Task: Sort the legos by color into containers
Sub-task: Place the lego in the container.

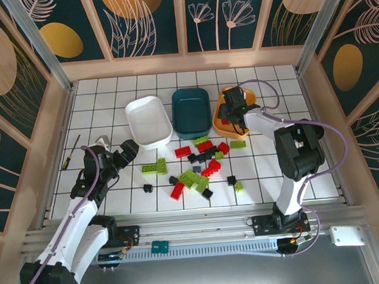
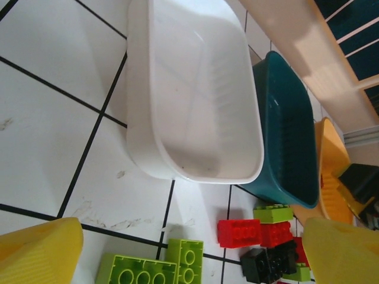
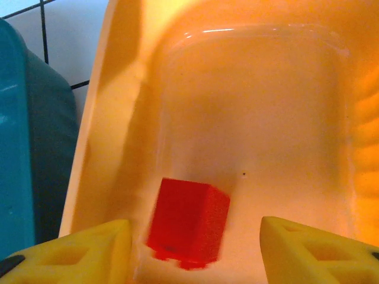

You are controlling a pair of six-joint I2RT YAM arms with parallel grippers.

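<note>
The white bin (image 1: pixel 145 121), dark teal bin (image 1: pixel 191 111) and orange bin (image 1: pixel 251 99) stand in a row at the back. My right gripper (image 1: pixel 232 118) hangs open over the orange bin (image 3: pixel 254 118). A blurred red brick (image 3: pixel 188 222) sits loose between its yellow fingers (image 3: pixel 80 254), touching neither. Red, lime green and black legos (image 1: pixel 200 164) lie scattered mid-table. My left gripper (image 1: pixel 132 147) is open just in front of the white bin (image 2: pixel 195 89), above two green bricks (image 2: pixel 137 271). A red brick (image 2: pixel 240 232) and a black brick (image 2: pixel 266 260) lie beyond them.
A screwdriver (image 1: pixel 71 152) lies at the left of the table. Wooden frame walls (image 1: pixel 60 124) close in the sides and back. The teal bin (image 2: pixel 284 130) and orange bin (image 2: pixel 331 171) sit right of the white one.
</note>
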